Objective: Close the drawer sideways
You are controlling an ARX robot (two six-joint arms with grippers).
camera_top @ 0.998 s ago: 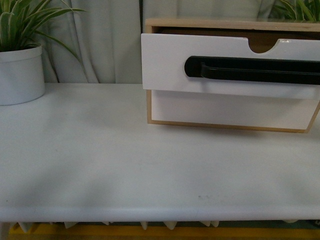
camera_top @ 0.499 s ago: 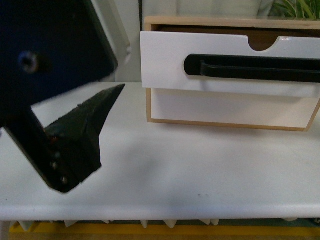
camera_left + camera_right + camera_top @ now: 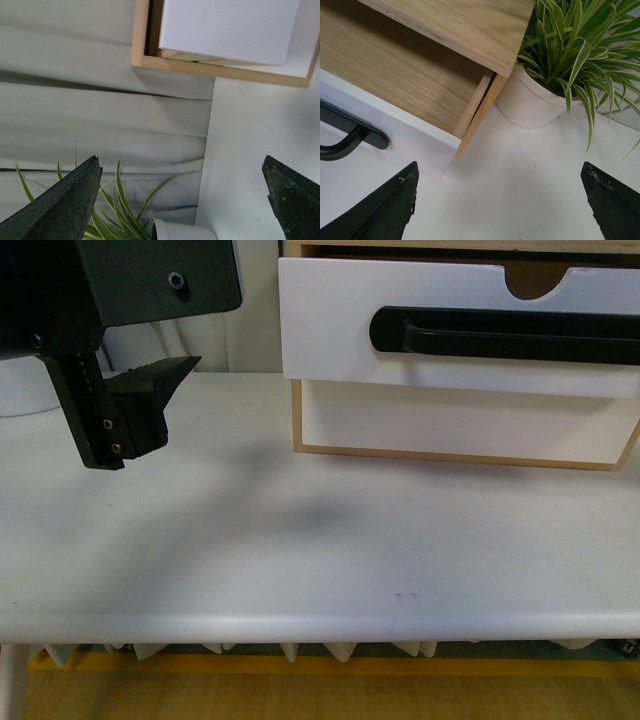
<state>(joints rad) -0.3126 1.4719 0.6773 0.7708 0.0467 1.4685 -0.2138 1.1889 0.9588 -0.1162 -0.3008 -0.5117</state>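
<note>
Above the bench (image 3: 300, 570), left end effector (image 3: 180, 165): wide, empty.
Right end effector (image 3: 500, 170): wide, empty, near drawer (image 3: 330, 330).
Drawer: pulled out.

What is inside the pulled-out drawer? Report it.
In the right wrist view the drawer shows only bare wood inside, nothing lying on the visible part. Its back lies hidden under the cabinet top; from the front, its white panel covers it.

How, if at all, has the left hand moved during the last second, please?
Yes. The left hand entered the front view, then drew leftward, away from the left edge of the cabinet, and looks smaller, so probably farther from the camera.
</note>
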